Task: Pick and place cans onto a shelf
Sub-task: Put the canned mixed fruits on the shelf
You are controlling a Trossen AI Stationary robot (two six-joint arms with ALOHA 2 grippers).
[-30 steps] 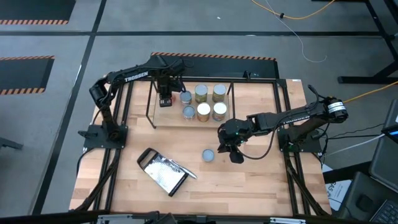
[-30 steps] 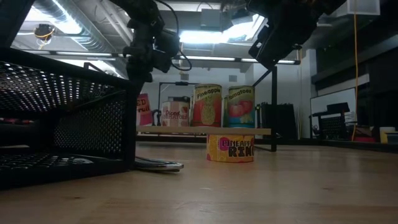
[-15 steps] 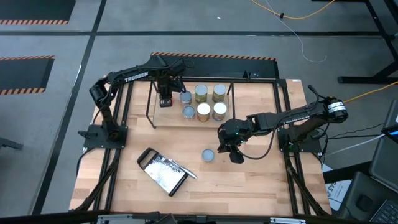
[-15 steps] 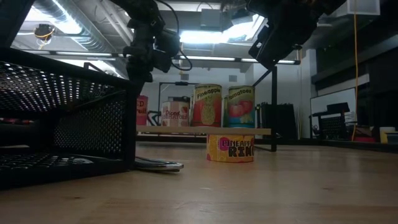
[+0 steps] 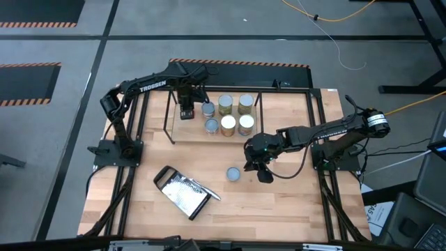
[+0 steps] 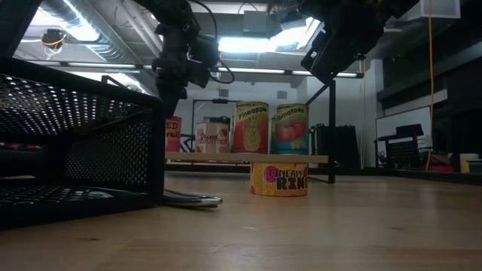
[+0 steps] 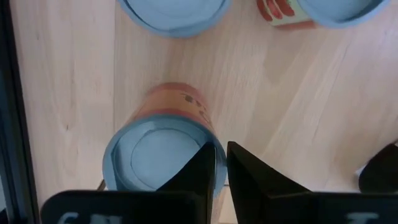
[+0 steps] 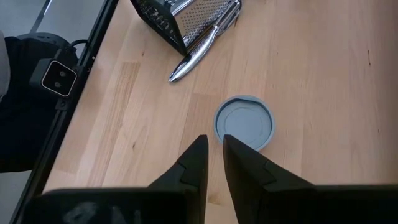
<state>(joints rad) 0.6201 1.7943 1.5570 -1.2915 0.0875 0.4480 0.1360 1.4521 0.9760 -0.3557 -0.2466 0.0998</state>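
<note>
Seven cans stand on the shelf's wooden board (image 5: 187,131), among them one with a blue-grey top and an orange-red label (image 7: 163,152), which is the leftmost far one (image 5: 208,109). My left gripper (image 7: 221,155) is closed on that can's rim; it also shows in the high view (image 5: 187,111). A low can with a blue-grey top (image 5: 233,173) stands alone on the table; it also shows in the right wrist view (image 8: 244,122) and the low view (image 6: 279,179). My right gripper (image 8: 214,146) is part open and empty, above the table just right of it.
A metal grater with a black handle (image 5: 182,192) lies on the table near the front left, close to the low camera (image 6: 75,150). The shelf's thin black rods (image 5: 169,125) stand around the cans. A black frame (image 5: 317,139) edges the table.
My left gripper has kept its height above the shelf. The can at my left gripper has moved; the other cans and my right gripper have kept still.
</note>
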